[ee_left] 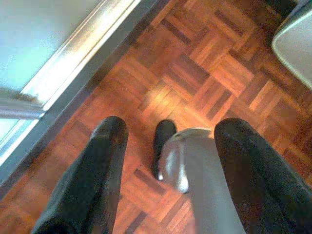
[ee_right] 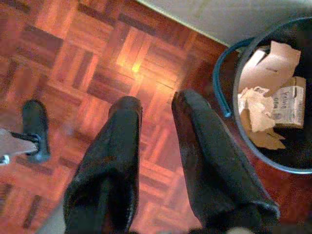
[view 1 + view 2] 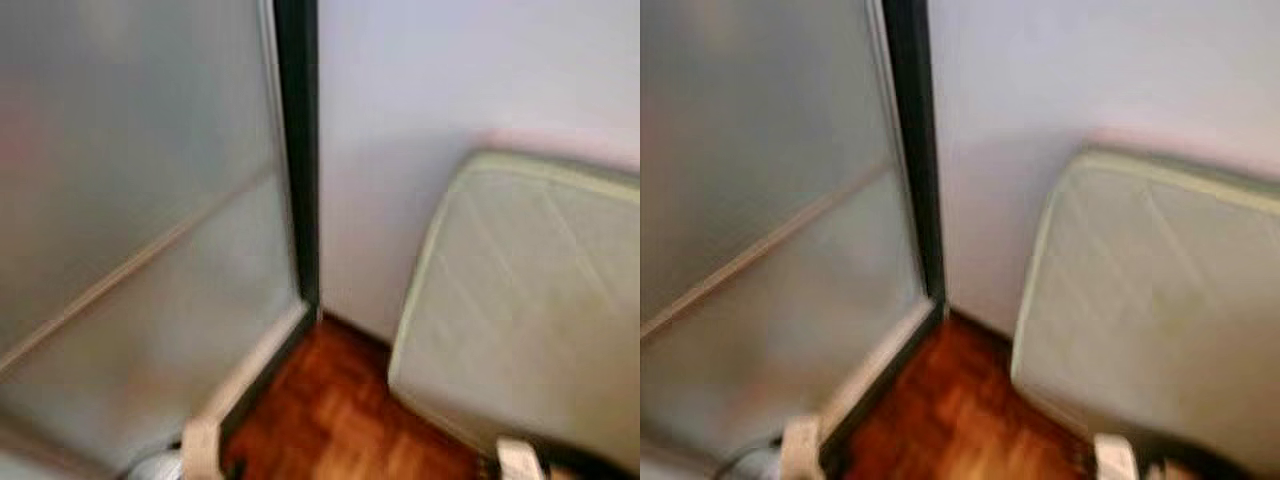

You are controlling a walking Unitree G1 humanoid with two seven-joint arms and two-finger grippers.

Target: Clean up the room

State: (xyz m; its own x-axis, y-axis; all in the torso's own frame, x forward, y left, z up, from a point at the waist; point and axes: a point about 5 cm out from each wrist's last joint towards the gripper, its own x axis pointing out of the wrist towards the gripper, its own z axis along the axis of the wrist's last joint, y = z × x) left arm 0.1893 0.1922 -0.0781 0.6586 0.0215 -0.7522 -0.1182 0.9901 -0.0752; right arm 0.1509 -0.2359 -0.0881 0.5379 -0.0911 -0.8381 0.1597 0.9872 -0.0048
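A: Where the black fingers hang over the parquet floor (image 1: 195, 63), spread wide — left gripper (image 1: 168, 141), jaws apart, holding nothing; a silver leg and dark foot (image 1: 163, 141) below, centre of the frame.

B: And the right gripper (image 2: 156, 109)?

A: Jaws parted by a narrow gap, nothing between them. Hanging over the same parquet.

B: Anything to tidy?

A: At the right edge of the right wrist frame, a dark round bin (image 2: 229, 92) with a bluish rim, standing on the floor just beside a pale mattress edge. Inside, crumpled paper and torn cardboard (image 2: 270, 112).

B: Further out, from the head?

A: Blurred. Along the bottom edge, two pale arm tips, lower left and lower right. Beyond, a wedge of red-brown wood in the lower centre. Right half: a pale green quilted mattress (image 3: 530, 310), leaning against the white wall (image 3: 450, 90). Left half: a frosted glass panel (image 3: 130, 180), closed off by a dark vertical frame (image 3: 298, 150) meeting the wall in the corner.
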